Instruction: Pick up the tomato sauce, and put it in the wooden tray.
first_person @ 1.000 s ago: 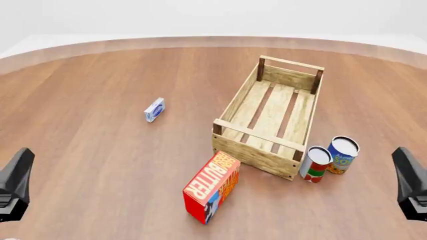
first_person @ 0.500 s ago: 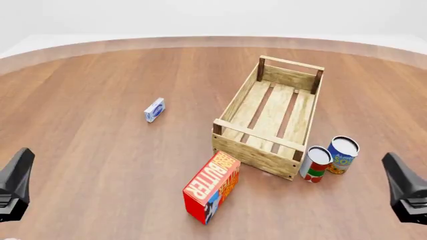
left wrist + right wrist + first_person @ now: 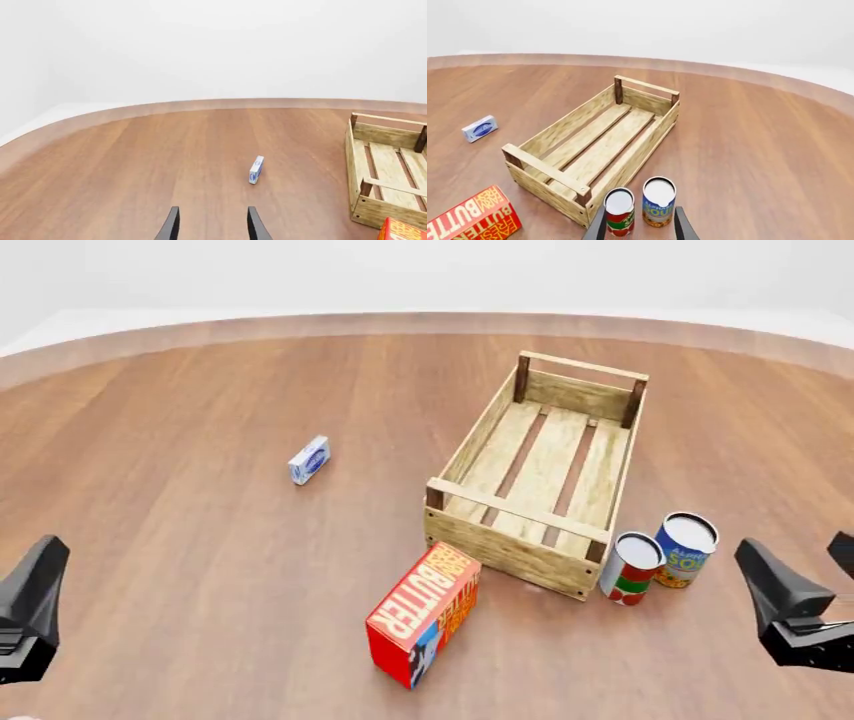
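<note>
The tomato sauce (image 3: 630, 568) is a small red, white and green can standing upright just outside the near right corner of the wooden tray (image 3: 514, 552). In the right wrist view the can (image 3: 620, 212) stands beside the tray (image 3: 564, 127), just ahead of my open, empty right gripper (image 3: 639, 227). In the front view my right gripper (image 3: 805, 575) hovers to the right of the can, apart from it. My left gripper (image 3: 34, 605) is open and empty at the near left, far from the can; its wrist view shows the gripper (image 3: 212, 225) and the tray (image 3: 358, 165).
A blue-and-yellow can (image 3: 686, 550) stands right next to the tomato sauce, also in the right wrist view (image 3: 658, 202). A red butter box (image 3: 424, 613) stands near the tray's front corner. A small blue-and-white box (image 3: 308, 460) lies at the middle left.
My right gripper has moved left toward the two cans and turned, so both its fingers now show. The left gripper and all objects are unmoved.
</note>
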